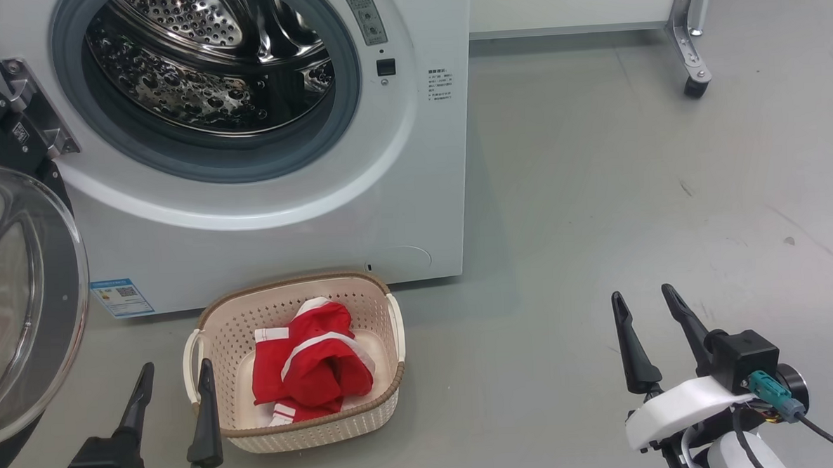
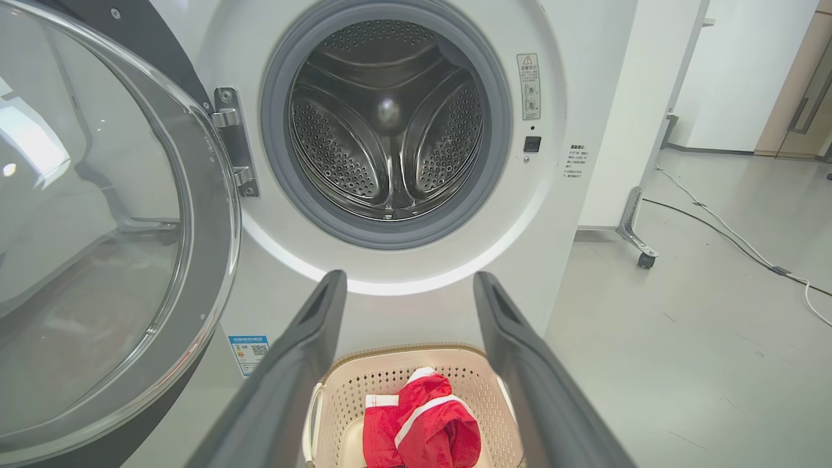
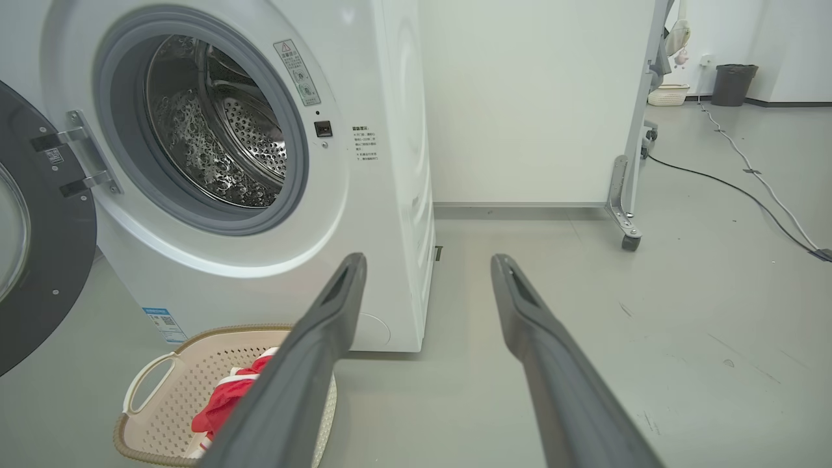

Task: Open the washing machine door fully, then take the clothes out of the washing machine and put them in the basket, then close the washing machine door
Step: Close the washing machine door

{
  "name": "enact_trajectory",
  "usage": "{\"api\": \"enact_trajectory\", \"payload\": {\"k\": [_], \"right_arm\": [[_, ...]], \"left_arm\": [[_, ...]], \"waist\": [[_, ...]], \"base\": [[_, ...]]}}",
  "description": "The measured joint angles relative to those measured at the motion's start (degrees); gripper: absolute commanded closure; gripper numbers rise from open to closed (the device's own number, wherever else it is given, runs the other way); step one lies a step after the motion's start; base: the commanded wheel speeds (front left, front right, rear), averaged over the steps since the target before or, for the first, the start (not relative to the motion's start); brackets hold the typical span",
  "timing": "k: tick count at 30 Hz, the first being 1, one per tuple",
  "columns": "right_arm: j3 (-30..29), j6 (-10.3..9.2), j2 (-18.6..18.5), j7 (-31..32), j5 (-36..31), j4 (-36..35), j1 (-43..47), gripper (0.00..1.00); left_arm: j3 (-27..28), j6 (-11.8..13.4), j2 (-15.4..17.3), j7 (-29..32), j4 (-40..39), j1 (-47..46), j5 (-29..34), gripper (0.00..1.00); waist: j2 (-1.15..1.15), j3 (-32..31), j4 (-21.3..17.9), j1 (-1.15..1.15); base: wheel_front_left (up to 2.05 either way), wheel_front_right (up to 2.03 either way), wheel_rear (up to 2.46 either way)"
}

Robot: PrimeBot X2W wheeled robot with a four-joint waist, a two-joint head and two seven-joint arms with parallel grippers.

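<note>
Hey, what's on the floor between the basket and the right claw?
Nothing. In the head view, the stretch of grey floor from the basket to the right claw is bare.

Item: washing machine door (image 1: 12,301) is swung open left of the washing machine (image 1: 415,192), red clothes (image 1: 317,368) are contained in the basket (image 1: 292,280) set before it, left gripper (image 1: 176,364) and right gripper (image 1: 641,292) are spread, unladen.
</note>
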Motion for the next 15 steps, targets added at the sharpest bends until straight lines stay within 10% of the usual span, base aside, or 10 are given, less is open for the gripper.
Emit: {"api": "enact_trajectory", "payload": {"k": [15], "right_arm": [[-1.0, -0.05, 0.01, 0.0, 0.0, -0.3, 0.54, 0.0]], "left_arm": [[-1.88, -0.03, -0.01, 0.0, 0.7, 0.01, 0.0, 0.0]], "waist": [[0.0, -0.05, 2.03, 0.0]], "base": [[-0.05, 0.05, 0.0]]}}
